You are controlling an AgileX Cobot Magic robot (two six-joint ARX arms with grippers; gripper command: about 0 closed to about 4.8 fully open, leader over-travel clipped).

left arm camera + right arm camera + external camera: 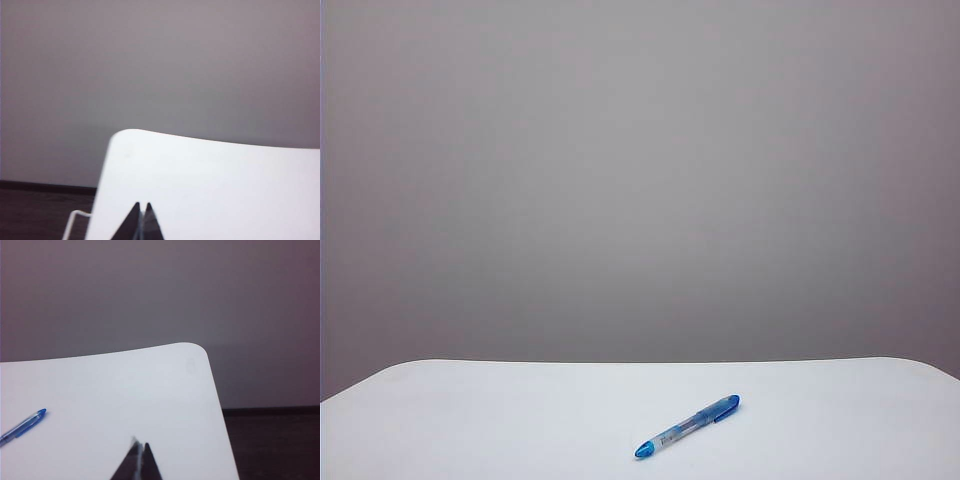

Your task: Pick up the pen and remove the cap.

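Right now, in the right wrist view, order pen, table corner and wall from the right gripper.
From the right gripper, over the table:
1. pen, lying on the table
2. table corner, far right
3. wall, behind the table

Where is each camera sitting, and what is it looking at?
Exterior view: off the arms, facing the white table and grey wall; pen with cap on; no robot parts show.
Left wrist view: on the left arm, over a table corner; shut left gripper shows.
Right wrist view: on the right arm; shut right gripper shows.
Exterior and right wrist views share the pen.
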